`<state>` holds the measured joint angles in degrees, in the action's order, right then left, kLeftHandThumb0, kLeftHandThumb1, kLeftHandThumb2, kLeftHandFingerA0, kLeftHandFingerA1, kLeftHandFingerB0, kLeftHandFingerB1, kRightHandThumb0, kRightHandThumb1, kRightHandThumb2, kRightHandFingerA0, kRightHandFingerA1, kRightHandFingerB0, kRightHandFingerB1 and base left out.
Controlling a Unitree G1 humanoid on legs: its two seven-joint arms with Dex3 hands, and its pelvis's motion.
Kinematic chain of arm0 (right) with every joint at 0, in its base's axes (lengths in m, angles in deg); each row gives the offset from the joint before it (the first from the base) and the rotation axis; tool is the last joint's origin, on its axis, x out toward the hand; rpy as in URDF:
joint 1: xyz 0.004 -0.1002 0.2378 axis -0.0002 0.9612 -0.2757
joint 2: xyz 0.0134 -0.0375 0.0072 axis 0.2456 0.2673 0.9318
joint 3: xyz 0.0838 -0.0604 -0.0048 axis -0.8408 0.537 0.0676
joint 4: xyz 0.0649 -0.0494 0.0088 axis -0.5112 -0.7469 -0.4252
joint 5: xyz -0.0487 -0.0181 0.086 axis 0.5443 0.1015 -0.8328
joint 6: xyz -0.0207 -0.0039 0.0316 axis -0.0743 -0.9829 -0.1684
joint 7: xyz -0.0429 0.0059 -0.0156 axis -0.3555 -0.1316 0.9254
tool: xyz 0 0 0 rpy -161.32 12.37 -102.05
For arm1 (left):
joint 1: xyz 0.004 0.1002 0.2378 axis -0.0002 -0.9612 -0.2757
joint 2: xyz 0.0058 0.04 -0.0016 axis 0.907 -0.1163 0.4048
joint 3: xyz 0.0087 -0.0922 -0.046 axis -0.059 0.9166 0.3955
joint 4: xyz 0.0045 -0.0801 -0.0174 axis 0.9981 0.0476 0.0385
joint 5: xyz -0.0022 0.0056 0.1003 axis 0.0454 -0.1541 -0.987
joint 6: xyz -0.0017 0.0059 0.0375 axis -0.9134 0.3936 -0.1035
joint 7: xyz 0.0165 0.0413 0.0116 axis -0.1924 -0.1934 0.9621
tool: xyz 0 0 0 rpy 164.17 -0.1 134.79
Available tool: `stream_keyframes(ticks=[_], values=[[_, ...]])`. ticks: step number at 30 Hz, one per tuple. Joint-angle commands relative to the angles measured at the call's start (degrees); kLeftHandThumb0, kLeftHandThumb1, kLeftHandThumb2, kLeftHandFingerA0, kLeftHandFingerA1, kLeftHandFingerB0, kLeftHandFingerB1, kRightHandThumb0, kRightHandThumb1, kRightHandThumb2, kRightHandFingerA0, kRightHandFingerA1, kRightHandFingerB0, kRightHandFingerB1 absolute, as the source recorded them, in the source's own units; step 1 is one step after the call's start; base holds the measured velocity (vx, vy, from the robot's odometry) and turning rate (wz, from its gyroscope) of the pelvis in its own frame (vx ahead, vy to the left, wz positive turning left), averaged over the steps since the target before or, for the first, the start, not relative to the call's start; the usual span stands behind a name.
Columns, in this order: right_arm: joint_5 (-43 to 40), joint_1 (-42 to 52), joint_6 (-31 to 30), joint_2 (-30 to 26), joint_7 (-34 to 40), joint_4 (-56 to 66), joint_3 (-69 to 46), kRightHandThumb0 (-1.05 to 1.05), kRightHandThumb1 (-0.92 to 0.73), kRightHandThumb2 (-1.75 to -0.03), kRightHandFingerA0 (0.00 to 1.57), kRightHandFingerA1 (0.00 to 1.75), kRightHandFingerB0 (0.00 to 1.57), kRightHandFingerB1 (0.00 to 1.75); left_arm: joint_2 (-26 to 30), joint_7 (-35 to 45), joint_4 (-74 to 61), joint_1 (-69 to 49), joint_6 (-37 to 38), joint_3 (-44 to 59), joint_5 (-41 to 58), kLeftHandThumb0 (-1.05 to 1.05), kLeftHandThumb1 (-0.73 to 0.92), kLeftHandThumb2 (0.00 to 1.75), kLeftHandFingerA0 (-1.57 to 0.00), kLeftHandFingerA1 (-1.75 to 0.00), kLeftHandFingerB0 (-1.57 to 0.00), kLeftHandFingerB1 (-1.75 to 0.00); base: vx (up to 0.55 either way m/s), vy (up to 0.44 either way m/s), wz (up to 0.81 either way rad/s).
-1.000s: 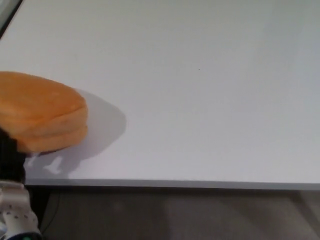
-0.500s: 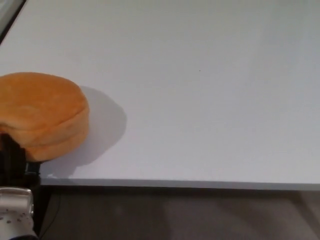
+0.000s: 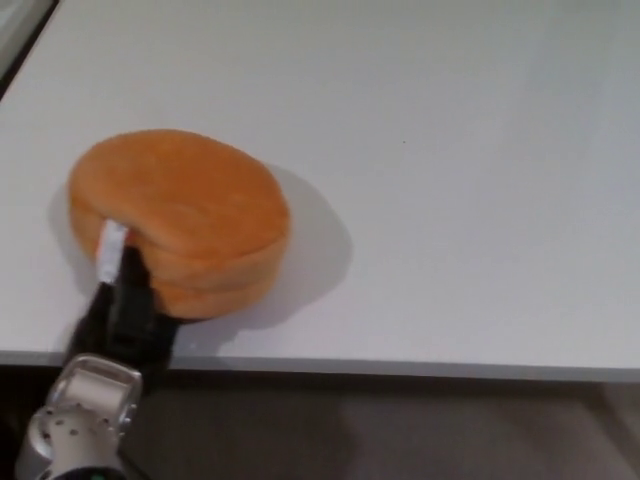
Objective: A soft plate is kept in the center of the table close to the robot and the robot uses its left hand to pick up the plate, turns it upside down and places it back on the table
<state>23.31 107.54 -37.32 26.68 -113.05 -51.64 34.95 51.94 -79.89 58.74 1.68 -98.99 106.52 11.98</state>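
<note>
The orange plate (image 3: 180, 215) sits at the near left of the white desk (image 3: 450, 150), not far from the front edge. It looks thick and cushiony, with a rounded dome facing up and a seam running round its side, so I would guess it is showing its underside, though I cannot be sure which face is which.

The robot's left hand (image 3: 125, 300) comes up from below the desk edge and has hold of the plate at its near rim. One black finger (image 3: 118, 262) beside a white tag lies against the side of the rim, and the rest of the hand is tucked under or against the side, so the hand is clamped on the plate's edge rather than open. Pinching the rim makes sense for something this soft: there is nothing else to hold, and a rim hold lets the wrist roll the plate over.

A dark shadow spreads to the right of the plate and a thinner one to its left. I cannot tell whether the plate rests fully on the desk or is held just off it. The silver wrist (image 3: 80, 415) hangs below the desk edge, which keeps the arm clear of the surface.

The right hand does not show. If the plate is indeed flipped, my judgement is that what remains is to carry it further right, let go and draw the hand back.
</note>
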Motion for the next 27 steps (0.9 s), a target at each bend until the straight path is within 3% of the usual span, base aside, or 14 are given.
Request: stream_keyframes(ticks=[1,14,15,16,17,18,20,21,22,23,24,25,26,27], values=[[0.88,1.29,-1.35,-2.91,-0.09,0.66,-0.69,-0.68,-0.82,-0.66,0.58,0.48,0.42,0.33,-4.27,-3.43,2.30,-4.77,-20.91,-10.62,-1.38,-0.22,0.59,0.60,-1.02,-1.75,-0.76,-1.44,0.00,0.000,0.00],[1.61,1.14,-1.47,-2.79,0.92,1.27,-0.40,-0.66,-0.82,-0.65,0.60,0.48,0.42,0.33,-6.46,-3.99,0.45,-5.49,-21.99,-17.38,0.93,-0.21,0.57,0.61,-0.98,-1.75,-0.77,-1.38,0.00,0.000,0.00],[1.11,1.19,-1.70,-2.74,0.64,1.36,-0.41,-0.66,-0.66,-1.03,0.54,0.61,0.35,0.50,-6.24,-4.43,-0.01,-5.73,-21.43,-17.52,0.74,-0.20,0.56,0.61,-0.99,-1.75,-0.79,-1.36,0.00,0.000,0.00],[0.92,1.38,-1.91,-2.87,0.54,1.68,-0.47,-0.67,-0.82,-0.66,0.61,0.48,0.43,0.33,-6.01,-5.12,-0.30,-5.88,-20.80,-17.54,0.61,-0.21,0.55,0.60,-0.99,-1.75,-0.74,-1.38,0.00,0.000,0.00],[0.92,1.47,-1.98,-2.94,0.55,1.82,-0.49,-0.67,-0.82,-0.66,0.61,0.48,0.43,0.33,-5.94,-5.38,-0.39,-5.93,-20.65,-17.57,0.65,-0.21,0.55,0.60,-0.99,-1.75,-0.74,-1.38,0.00,0.000,0.00],[1.27,1.08,-0.37,-3.21,0.47,0.71,-0.59,-0.65,-0.67,-1.03,0.54,0.61,0.35,0.50,-5.61,-6.02,-2.51,-7.07,-18.39,-18.69,-0.96,-0.33,0.58,0.61,-1.00,-1.75,-0.75,-1.48,0.00,0.000,0.00],[1.11,1.28,-0.72,-3.28,0.39,1.09,-0.58,-0.65,-0.67,-1.03,0.54,0.61,0.34,0.50,-4.76,-3.85,-3.41,-8.03,-17.62,-19.92,-1.02,-0.53,0.43,0.87,-1.30,-1.47,-0.93,-1.20,0.00,0.000,0.00],[1.13,1.53,-1.39,-3.40,0.45,1.53,-0.58,-0.66,-0.83,-0.65,0.60,0.49,0.42,0.33,-2.99,-0.54,-4.02,-8.82,-17.25,-21.88,-1.72,-0.72,0.67,0.67,-0.91,-1.67,-0.73,-1.13,0.00,0.000,0.00],[1.13,1.57,-1.49,-3.42,0.47,1.61,-0.57,-0.66,-0.83,-0.65,0.60,0.49,0.42,0.33,-2.70,-0.23,-4.23,-9.06,-17.15,-22.38,-1.61,-0.72,0.67,0.67,-0.91,-1.67,-0.73,-1.13,0.00,0.000,0.00],[1.23,1.40,-1.02,-3.43,0.34,1.13,-0.47,-0.65,-0.83,-0.66,0.58,0.48,0.40,0.33,-0.88,2.02,-5.26,-9.77,-17.33,-23.81,-1.87,-0.96,0.73,0.65,-0.52,-1.27,-0.48,-1.02,0.00,0.000,0.00],[1.11,1.40,-1.10,-3.46,0.23,1.08,-0.45,-0.65,-0.83,-0.65,0.58,0.47,0.41,0.33,0.34,3.37,-6.47,-10.57,-16.64,-25.32,-2.39,-1.05,0.66,1.06,-0.30,-0.69,-0.03,-0.45,0.00,0.000,0.00],[0.91,1.49,-1.43,-3.49,0.17,1.26,-0.48,-0.65,-0.83,-0.65,0.58,0.47,0.41,0.33,0.83,3.85,-7.38,-11.12,-15.70,-26.32,-2.99,-1.05,0.66,1.06,-0.30,-0.69,-0.03,-0.45,0.00,0.000,0.00],[0.58,1.42,-1.45,-3.44,-0.11,1.00,-0.43,-0.65,-0.82,-0.65,0.58,0.47,0.41,0.33,2.38,6.41,-8.76,-12.25,-13.63,-28.31,-3.93,-0.96,0.57,1.08,0.00,-0.19,0.00,-0.07,0.00,0.000,0.00],[0.86,1.41,-1.32,-3.44,0.05,0.80,-0.36,-0.65,-0.83,-0.66,0.57,0.47,0.40,0.33,3.50,8.16,-9.82,-13.17,-12.31,-29.60,-4.26,-1.05,0.63,1.11,0.00,-0.11,0.00,0.00,0.00,0.000,0.00]])
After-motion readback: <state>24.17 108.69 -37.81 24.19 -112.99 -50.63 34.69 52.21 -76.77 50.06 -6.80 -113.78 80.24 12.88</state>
